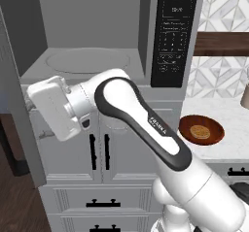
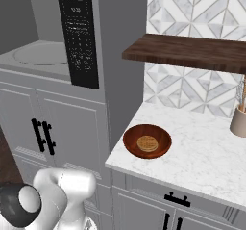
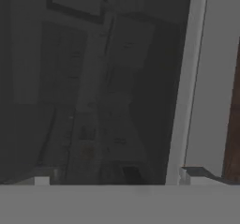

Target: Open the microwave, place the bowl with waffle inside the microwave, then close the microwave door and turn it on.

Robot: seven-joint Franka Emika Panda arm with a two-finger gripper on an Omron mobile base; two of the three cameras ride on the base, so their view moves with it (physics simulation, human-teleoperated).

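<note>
The microwave [image 1: 97, 41] stands open, its grey cavity and round turntable [image 1: 87, 61] bare, the black keypad [image 1: 174, 32] to the right. The microwave door [image 1: 19, 105] is swung out to the left. In the hand view the gripper [image 3: 117, 176] sits close against the door's dark glass, fingers spread wide and holding nothing. The bowl [image 2: 147, 141] rests on the marble surface [image 2: 202, 152] right of the microwave, with the waffle [image 2: 147, 143] lying in its middle.

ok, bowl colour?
Reddish-brown, wood-like bowl; clearest in the right base view.
</note>
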